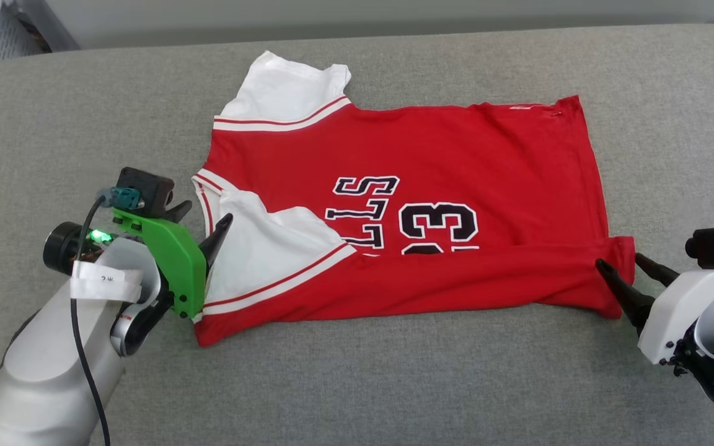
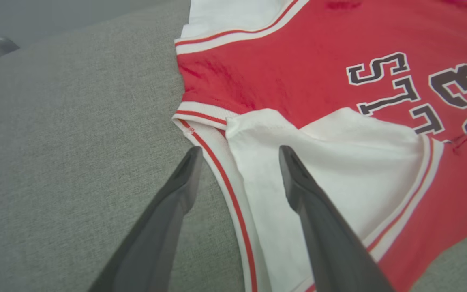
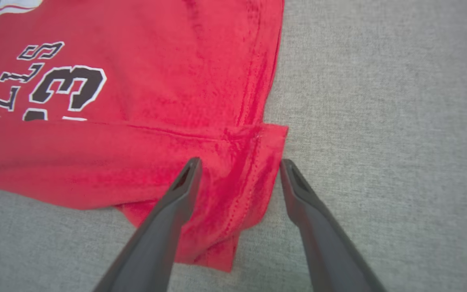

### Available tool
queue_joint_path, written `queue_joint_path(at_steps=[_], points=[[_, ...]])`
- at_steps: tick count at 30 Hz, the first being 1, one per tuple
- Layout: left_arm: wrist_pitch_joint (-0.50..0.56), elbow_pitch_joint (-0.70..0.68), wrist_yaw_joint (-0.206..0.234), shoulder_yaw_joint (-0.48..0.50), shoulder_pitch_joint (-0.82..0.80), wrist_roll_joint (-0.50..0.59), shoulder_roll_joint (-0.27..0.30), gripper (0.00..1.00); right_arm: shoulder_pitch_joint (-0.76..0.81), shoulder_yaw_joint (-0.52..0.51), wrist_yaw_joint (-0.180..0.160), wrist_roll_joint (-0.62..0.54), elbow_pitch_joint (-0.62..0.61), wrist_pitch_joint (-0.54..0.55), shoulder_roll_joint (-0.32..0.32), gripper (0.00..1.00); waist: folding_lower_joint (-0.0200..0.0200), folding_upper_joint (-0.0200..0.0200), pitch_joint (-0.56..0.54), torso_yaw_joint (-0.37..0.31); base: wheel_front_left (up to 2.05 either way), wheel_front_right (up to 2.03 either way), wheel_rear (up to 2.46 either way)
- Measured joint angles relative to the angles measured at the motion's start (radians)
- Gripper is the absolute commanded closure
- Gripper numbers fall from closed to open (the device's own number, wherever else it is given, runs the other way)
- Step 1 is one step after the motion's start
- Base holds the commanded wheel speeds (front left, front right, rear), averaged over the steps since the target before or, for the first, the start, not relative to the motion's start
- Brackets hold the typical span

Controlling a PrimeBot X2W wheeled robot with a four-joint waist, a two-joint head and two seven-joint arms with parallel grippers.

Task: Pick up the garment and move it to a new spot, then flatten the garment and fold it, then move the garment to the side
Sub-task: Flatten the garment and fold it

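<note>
Nearest, a broad band of the grey fabric surface [image 1: 357, 384] lies bare in front of the garment [image 1: 425, 148]. At the near left, the left gripper [image 1: 207, 214] (a bright green bracket [image 1: 174, 260] sits just behind it) has its two dark fingers [image 2: 164, 215] spread apart. They straddle the striped trim [image 2: 217, 174] on the garment's left edge. In the left wrist view one finger is over grey fabric and the other over the white near sleeve [image 2: 318, 162], and they pinch nothing.

At the near right, the right gripper [image 1: 619, 260] is likewise spread wide. Its fingers stand either side of the red hem corner [image 3: 249, 170] without closing on it.

The garment lies flat across the middle of the surface, with its collar end to the left and its hem to the right. Its near long edge is folded up over the front and hides the lower part of the black-and-white lettering [image 1: 406, 217]. Farther back, the red body runs smooth to a straight far edge, and the far sleeve [image 1: 289, 87] spreads white at the far left.

Grey fabric continues to the left, to the right and behind, up to the surface's rounded far edge. Beyond that edge is a pale wall [image 1: 394, 15].
</note>
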Motion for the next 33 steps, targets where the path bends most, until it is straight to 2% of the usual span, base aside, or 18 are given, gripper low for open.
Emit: queue_joint_path(at_steps=[6, 15, 19, 24, 33], points=[[-0.071, -0.020, 0.057, 0.045, 0.013, -0.028, -0.030, 0.00, 0.005, -0.009, 0.000, -0.043, -0.043, -0.023, -0.017, 0.00, 0.0000, 0.0000, -0.050, 0.011, 0.00, 0.00, 0.00], [-0.066, -0.219, 0.193, 0.096, 0.220, -0.117, -0.054, 0.00, 0.106, -0.099, 0.000, -0.133, -0.154, 0.044, 0.006, 0.00, -0.0001, 0.0000, -0.125, 0.024, 0.00, 0.00, 0.00], [-0.043, -0.320, 0.265, 0.094, 0.317, -0.122, -0.040, 0.00, 0.166, -0.156, 0.000, -0.188, -0.211, 0.106, 0.029, 0.00, 0.0000, 0.0000, -0.148, 0.025, 0.00, 0.00, 0.00], [-0.001, -0.422, 0.334, 0.081, 0.406, -0.120, -0.010, 0.00, 0.238, -0.241, 0.000, -0.243, -0.291, 0.191, 0.082, 0.00, -0.0001, 0.0000, -0.158, 0.026, 0.00, 0.00, 0.00], [0.091, -0.457, 0.432, 0.060, 0.442, -0.085, 0.042, 0.00, 0.293, -0.306, 0.000, -0.312, -0.438, 0.294, 0.166, 0.00, -0.0001, 0.0000, -0.121, 0.010, 0.00, 0.00, 0.00]])
